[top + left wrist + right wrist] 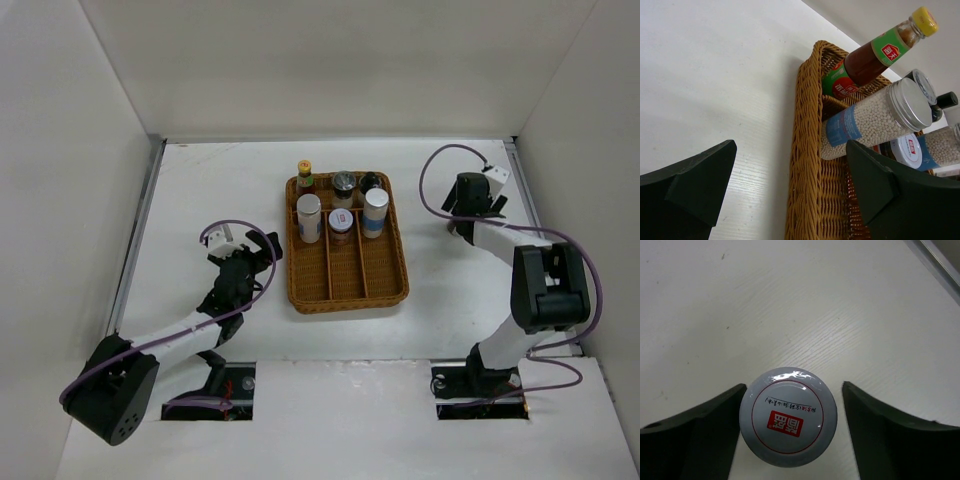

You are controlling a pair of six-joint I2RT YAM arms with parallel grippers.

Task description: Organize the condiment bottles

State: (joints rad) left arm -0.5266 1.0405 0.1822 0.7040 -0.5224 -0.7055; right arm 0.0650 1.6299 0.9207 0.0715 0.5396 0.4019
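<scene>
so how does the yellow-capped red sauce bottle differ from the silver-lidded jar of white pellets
The yellow-capped red sauce bottle tapers to a slim neck; the clear silver-lidded jar is straight-sided. The bottle holds dark red sauce, the jar white pellets. The bottle's label is green, the jar's blue. The bottle stands in the back compartment, the jar in the left compartment of the brown wicker tray.

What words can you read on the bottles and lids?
"海天", it seems, white on a red square: neck label of the red sauce bottle.
White characters on its lower label: partly hidden, unreadable.
Red square and small black line on the white lid: too blurred to read.
Blue label on the spice jar: blurred.
</scene>
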